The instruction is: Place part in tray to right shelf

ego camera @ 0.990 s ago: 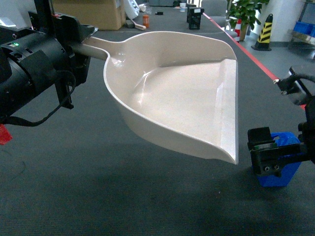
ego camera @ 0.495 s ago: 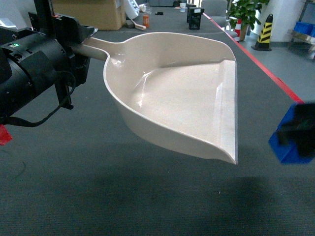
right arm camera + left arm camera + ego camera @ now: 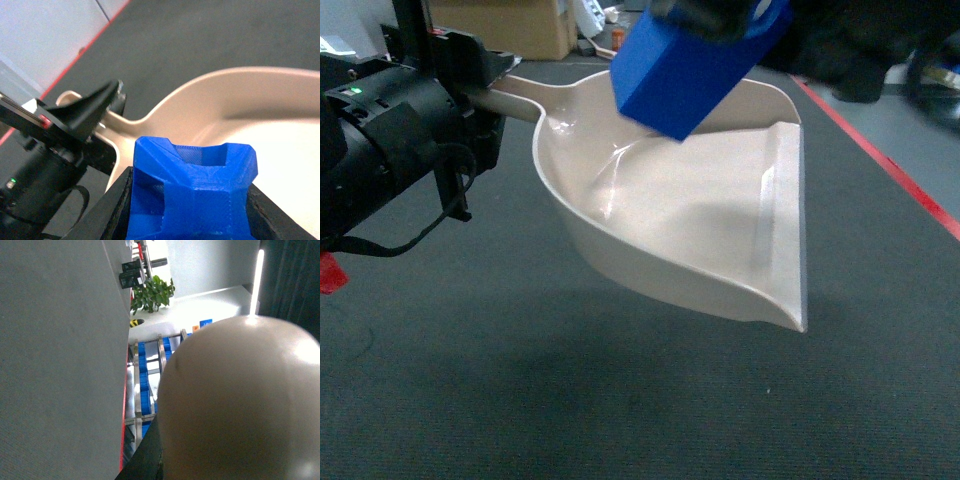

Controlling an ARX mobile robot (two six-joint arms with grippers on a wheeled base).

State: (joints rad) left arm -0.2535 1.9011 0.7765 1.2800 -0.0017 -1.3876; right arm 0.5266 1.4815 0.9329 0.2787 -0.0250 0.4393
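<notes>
Blue and tilted, the part is hanging above the tray's back wall, clamped in the right pincer, whose jaws are pressing its two sides. Left of the tray, the left pincer is gripping the tray's handle. Under the tray, dark grey carpet floor is lying, a red line running to its right.

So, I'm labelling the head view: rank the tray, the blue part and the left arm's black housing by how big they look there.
1. tray, largest by far.
2. Left arm's black housing.
3. part, smallest.
The last two are not far apart, and the part is cut off at the top edge and hangs nearer the camera than the tray, so its true rank is unsure.
</notes>
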